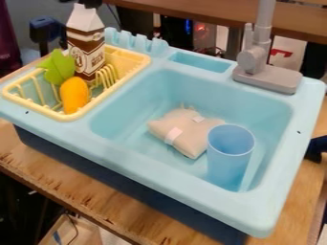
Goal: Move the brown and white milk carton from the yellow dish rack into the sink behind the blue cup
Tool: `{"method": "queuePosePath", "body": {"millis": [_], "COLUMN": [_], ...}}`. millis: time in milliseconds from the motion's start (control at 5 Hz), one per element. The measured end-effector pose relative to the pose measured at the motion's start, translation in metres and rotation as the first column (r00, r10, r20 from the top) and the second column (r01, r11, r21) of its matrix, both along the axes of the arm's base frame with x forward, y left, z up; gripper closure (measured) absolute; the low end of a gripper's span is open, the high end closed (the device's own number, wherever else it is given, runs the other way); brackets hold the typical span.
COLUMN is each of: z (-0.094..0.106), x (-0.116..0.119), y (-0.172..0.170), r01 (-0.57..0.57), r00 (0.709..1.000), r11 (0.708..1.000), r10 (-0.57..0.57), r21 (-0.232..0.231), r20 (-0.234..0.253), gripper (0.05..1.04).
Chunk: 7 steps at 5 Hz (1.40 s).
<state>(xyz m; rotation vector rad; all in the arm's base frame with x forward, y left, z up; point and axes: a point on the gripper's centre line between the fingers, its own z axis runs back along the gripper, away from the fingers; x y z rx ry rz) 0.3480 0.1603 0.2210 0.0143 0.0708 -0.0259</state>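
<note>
Up at the top edge, the black robot gripper is right at the peak of a brown and white milk carton, but I cannot tell how far open it is or if it has hold of the carton. The carton is upright in the yellow plastic dish rack, on the left side of a light blue plastic toy sink. In front of the carton are a bright green leafy toy and a smooth orange toy. Down in the sink bowl, a pale tan soft bundle lies beside a see-through blue plastic cup that stands up. A grey plastic tap is at the back of the sink. The sink sits on a brown wooden table with rough, chipped bits along its front edge. Low down on the left, past the table, is a tan box with a thin dark cord. Behind the sink there is a brown wooden shelf, with dark things and small blue and red lights under it. The carton has a round white label with dark marks and more small print. The bundle has little white tags, too small to read. A white thing behind the tap has a bold red mark.
</note>
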Motion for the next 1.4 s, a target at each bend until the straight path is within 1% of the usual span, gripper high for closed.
{"method": "queuePosePath", "body": {"millis": [400, 600, 800, 1000, 1200, 1400], "z": [-0.031, -0.036, -0.039, -0.038, -0.016, 0.037], "x": [0.001, 0.002, 0.009, 0.01, 0.003, 0.0], "y": [-0.004, -0.006, -0.004, -0.006, -0.012, -0.045], "r01": [-0.011, -0.01, -0.04, -0.065, -0.107, -0.093], "r00": [0.999, 0.999, 0.999, 0.997, 0.992, 0.972], "r11": [0.999, 0.999, 0.999, 0.998, 0.994, 0.994], "r10": [0.009, 0.009, 0.04, 0.066, 0.108, 0.076], "r21": [-0.035, -0.033, -0.016, -0.023, -0.01, 0.063], "r20": [-0.033, -0.035, 0.005, 0.036, 0.066, 0.224], "gripper": [0.083, 0.105, 0.204, 0.229, 0.23, 0.23]}}
